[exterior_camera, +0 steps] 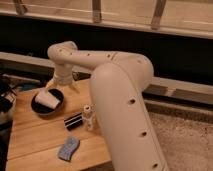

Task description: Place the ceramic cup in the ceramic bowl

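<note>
The robot arm (117, 90) fills the middle of the view, reaching left and far over the wooden table (35, 135). Its bulk is the main hazard: any swing towards the near left would probably sweep the items standing close beside it.

The dark ceramic bowl (36, 108) sits at the table's far left. The white ceramic cup (47, 99) lies tilted on its side inside it, so the placing looks nearly done.

The gripper (61, 84) hangs above the bowl's far rim. It is wide apart and not clamped on anything, but I cannot tell whether it is touching the cup. If it is in contact with the cup, lifting away could drag the cup out or nudge the bowl.

Nearer, a small bottle (87, 116) could easily topple. The black block (73, 121) and blue sponge (68, 149) are less at risk.
</note>
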Tool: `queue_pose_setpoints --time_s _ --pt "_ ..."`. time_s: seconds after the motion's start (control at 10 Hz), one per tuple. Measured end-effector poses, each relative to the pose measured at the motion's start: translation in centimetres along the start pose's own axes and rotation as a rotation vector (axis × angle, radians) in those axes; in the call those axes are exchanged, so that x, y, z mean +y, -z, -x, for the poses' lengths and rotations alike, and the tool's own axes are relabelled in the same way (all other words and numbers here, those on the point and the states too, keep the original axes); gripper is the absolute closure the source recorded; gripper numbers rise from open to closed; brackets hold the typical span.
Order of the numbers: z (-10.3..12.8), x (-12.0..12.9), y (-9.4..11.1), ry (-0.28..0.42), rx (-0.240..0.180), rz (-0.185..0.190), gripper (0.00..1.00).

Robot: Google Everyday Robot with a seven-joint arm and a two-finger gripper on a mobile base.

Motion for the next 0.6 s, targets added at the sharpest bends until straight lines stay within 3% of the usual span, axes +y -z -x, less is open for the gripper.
queue_pose_setpoints --time_s 0.4,0.6 --pt "-0.9 -1.9 -1.0 -0.011 0.011 -0.010 0.07" --pt "-1.0 -2.8 -0.3 -0.025 0.006 -0.010 0.07"
